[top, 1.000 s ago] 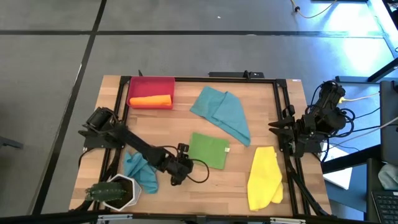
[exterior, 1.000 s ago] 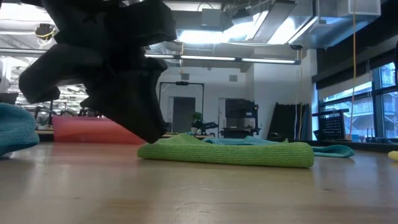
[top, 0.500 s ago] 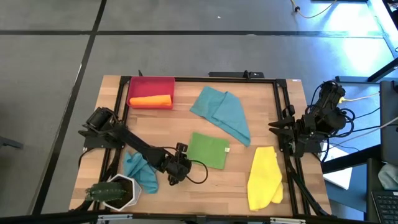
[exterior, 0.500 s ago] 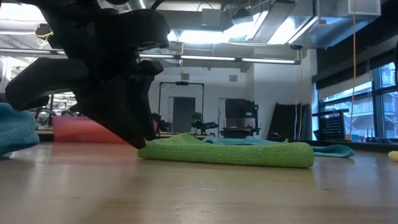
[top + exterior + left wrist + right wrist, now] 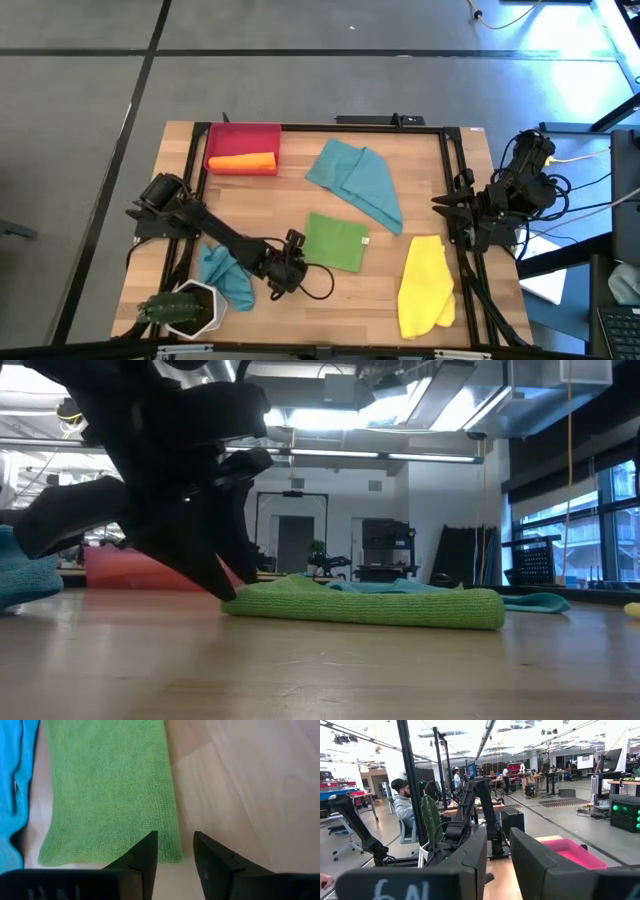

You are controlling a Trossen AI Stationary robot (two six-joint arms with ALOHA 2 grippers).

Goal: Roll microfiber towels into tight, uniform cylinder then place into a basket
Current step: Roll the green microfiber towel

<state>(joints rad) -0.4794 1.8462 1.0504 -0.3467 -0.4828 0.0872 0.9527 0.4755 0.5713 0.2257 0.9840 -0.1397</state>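
Observation:
The green towel [image 5: 337, 242] lies folded flat at mid-table. My left gripper [image 5: 293, 263] slants down at its near left corner [image 5: 176, 855]. Its fingers are open, and the corner shows in the gap between them. My right gripper [image 5: 445, 205] hangs raised at the table's right edge, open and holding nothing [image 5: 497, 840]. An orange rolled towel [image 5: 243, 161] lies in the red basket [image 5: 215, 135] at the far left. A teal towel [image 5: 355, 180] is spread at the far middle. Another teal towel [image 5: 225, 275] is crumpled at the near left. The yellow towel [image 5: 425, 285] lies at the near right. My left gripper comes slanting down from the table's left at the green towel's near left corner [image 5: 172, 851]. One fingertip [image 5: 224, 590] reaches the tabletop beside the towel's end. I cannot tell whether the fingers touch the cloth. The towel lies flat on the table.
A white pot with a plant [image 5: 185, 310] stands at the near left corner, close to the left arm. A black cable [image 5: 318, 285] loops in the air by the left gripper. Bare wood shows between the green and yellow towels.
My left gripper has stayed at the green towel's corner and rolled about its own pointing line. In the low view its dark body now stands more upright, with a fingertip lower by the towel's end. The towel has not moved.

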